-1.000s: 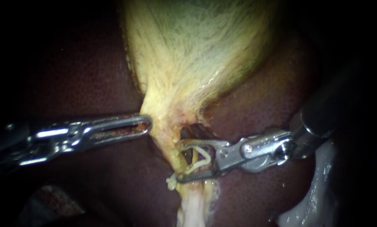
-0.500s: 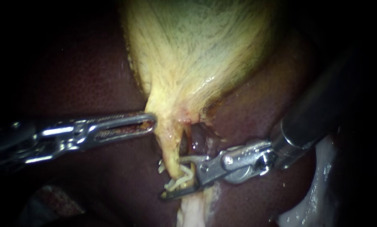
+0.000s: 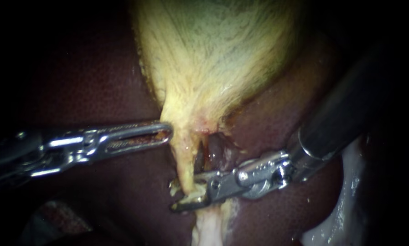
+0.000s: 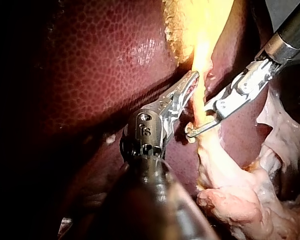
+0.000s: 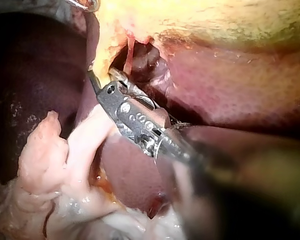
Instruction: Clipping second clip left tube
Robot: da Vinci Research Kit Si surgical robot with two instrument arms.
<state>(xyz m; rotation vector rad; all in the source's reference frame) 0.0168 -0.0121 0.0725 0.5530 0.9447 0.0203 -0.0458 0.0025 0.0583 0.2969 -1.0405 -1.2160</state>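
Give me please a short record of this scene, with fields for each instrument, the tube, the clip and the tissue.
left instrument: tip against the neck of the gallbladder
right instrument: pincer shut on the left tube
clip: pale, inside that pincer, around the tube
liver: dark, on both sides of the tube

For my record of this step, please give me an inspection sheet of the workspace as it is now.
Surface: dark red liver, with a wet sheen.
Job's things: left tube running down from the gallbladder; a pale clip across it.
Clutter: nothing seen.
Instruments: right instrument, jaws shut on the clip; left instrument, tip against the gallbladder's neck.
Cables: nothing seen.
Surroundings: pale loose tissue at the edge; the rest is dark.
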